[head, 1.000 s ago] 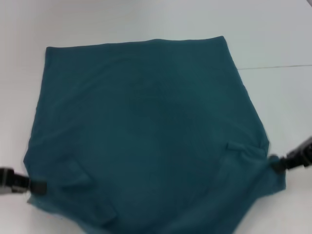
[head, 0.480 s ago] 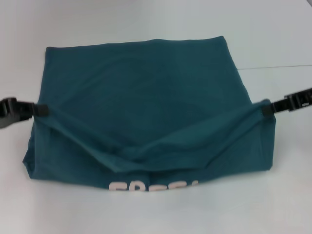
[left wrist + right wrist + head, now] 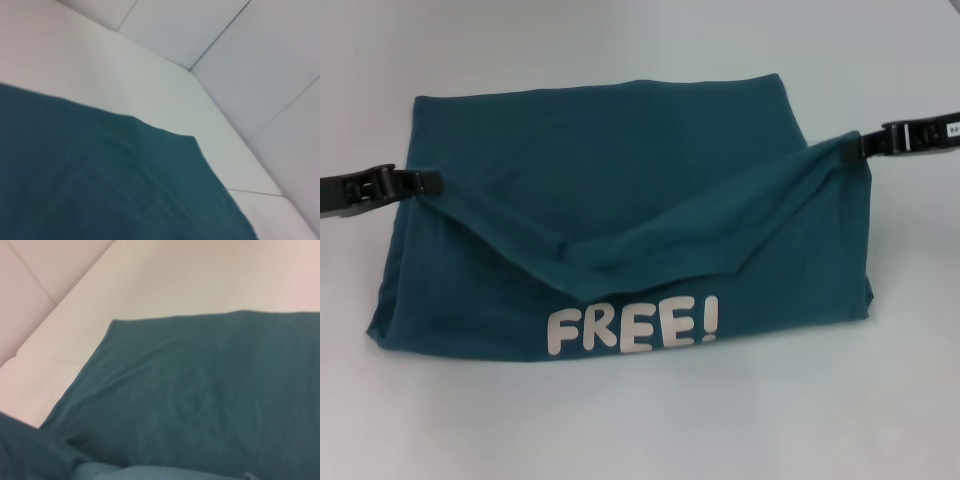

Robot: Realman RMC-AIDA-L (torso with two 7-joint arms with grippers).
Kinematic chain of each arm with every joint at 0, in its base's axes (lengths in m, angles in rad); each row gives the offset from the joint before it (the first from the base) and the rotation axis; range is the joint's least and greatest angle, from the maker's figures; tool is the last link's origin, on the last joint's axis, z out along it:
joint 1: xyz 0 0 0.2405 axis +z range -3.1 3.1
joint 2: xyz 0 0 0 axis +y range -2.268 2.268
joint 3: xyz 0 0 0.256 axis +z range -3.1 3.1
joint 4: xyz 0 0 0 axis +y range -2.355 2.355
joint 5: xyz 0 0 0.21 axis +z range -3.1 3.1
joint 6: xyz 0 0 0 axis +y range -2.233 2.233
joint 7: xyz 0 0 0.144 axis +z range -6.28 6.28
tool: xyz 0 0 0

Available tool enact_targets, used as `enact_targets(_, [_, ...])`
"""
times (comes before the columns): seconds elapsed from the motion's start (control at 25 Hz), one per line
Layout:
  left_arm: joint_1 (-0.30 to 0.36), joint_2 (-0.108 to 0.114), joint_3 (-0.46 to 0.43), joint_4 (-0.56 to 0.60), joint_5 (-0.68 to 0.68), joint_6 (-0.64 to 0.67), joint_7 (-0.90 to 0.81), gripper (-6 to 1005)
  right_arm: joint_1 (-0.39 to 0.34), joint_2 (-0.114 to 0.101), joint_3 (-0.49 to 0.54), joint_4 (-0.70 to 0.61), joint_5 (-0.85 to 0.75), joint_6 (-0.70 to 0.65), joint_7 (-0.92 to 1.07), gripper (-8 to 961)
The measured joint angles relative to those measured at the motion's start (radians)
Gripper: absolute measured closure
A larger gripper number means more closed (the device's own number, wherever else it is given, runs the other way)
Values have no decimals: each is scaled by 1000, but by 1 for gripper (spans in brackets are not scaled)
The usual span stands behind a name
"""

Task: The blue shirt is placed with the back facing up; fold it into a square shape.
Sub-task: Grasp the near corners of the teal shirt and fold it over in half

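The blue shirt lies on the white table, its near edge lifted and carried toward the far edge, so white "FREE!" lettering shows on the turned-up side. My left gripper is shut on the shirt's left corner. On the right, my right gripper is shut on the other corner, slightly higher. The cloth sags in a V between them. The left wrist view shows the blue shirt lying flat, and the right wrist view shows the blue shirt spread below.
The white table surrounds the shirt, with a thin seam line running at the right. Pale wall panels rise behind the table's far edge in the left wrist view.
Both grippers have risen and moved away from me, carrying the shirt's near corners. The near half has folded over toward the far edge, and the "FREE!" lettering has come fully into sight.
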Motion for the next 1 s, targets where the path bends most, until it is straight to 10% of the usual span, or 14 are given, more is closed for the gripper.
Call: enact_targets(1.0, [-41, -77, 162, -54, -53, -520, 160, 971, 64, 37, -86, 211, 1, 513, -56, 884])
